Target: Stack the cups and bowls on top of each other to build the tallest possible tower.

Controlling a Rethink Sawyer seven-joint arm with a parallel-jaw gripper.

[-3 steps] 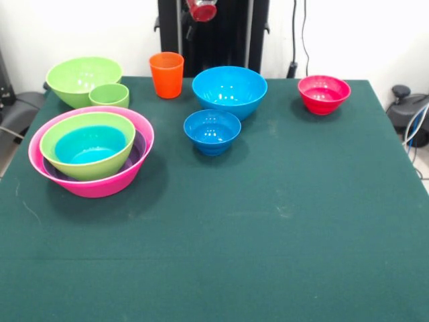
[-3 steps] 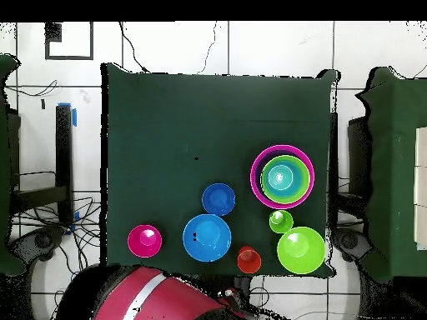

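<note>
The tower is a nested stack at the table's left: a pink bowl (image 1: pixel 94 188) (image 2: pixel 254 177) holds a purple bowl (image 1: pixel 139 149), a lime green bowl (image 1: pixel 100 169) and a blue bowl (image 1: pixel 90 144) (image 2: pixel 278 176). Standing apart are a large lime green bowl (image 1: pixel 84 79) (image 2: pixel 301 249), a light green cup (image 1: pixel 109 95) (image 2: pixel 281 222), an orange cup (image 1: pixel 166 74) (image 2: pixel 248 259), a large blue bowl (image 1: pixel 229 90) (image 2: pixel 207 237), a small blue bowl (image 1: pixel 212 131) (image 2: pixel 218 199) and a red bowl (image 1: pixel 324 94) (image 2: pixel 144 241). My gripper (image 1: pixel 201 9) is drawn back behind the orange cup, touching nothing.
The red arm (image 2: pixel 142 296) lies folded beyond the table edge by the base. Cables and chairs stand around the table's sides. The dark green cloth (image 1: pixel 268 235) covers the whole table top.
</note>
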